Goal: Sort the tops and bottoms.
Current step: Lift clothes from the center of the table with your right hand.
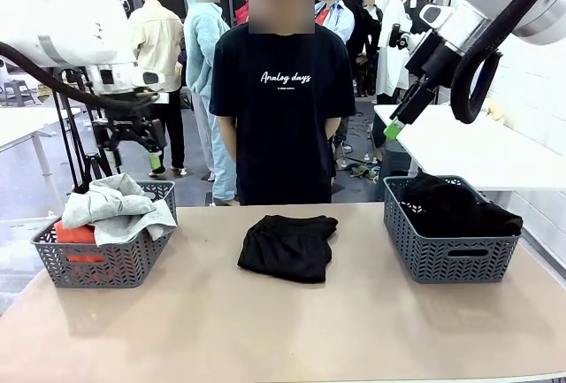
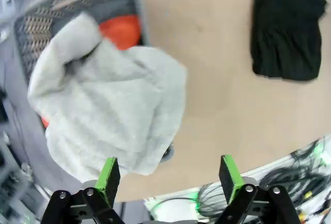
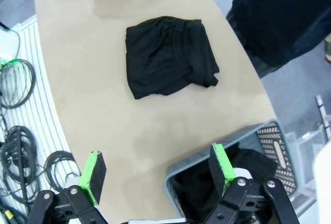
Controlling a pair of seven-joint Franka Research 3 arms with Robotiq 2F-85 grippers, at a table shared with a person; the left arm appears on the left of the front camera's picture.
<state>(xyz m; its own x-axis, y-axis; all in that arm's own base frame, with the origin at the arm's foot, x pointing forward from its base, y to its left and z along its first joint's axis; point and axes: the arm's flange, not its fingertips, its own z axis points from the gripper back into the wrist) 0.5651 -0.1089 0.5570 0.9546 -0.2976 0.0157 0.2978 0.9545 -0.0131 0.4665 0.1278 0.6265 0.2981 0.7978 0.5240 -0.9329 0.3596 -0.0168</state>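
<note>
A light grey top (image 1: 115, 209) lies heaped over an orange top (image 1: 75, 236) in the left grey basket (image 1: 104, 268). One folded black bottom (image 1: 287, 246) rests on the table's middle, and another black bottom (image 1: 460, 206) fills the right grey basket (image 1: 451, 255). My left gripper (image 1: 133, 155) hangs open above the left basket with nothing between its fingers. From its wrist I look down on the grey top (image 2: 108, 110), a patch of orange (image 2: 121, 30) and my open left gripper (image 2: 169, 175). High over the right basket my right gripper (image 1: 395, 126) is open too; the right wrist view has my right gripper (image 3: 156, 167) short of the folded black bottom (image 3: 168, 56).
A person in a black T-shirt with white lettering (image 1: 283, 109) stands at the table's far edge, hands behind the back. The tan table (image 1: 265, 330) is bare in front of the baskets. Cables (image 3: 20, 146) lie on the floor beside the table.
</note>
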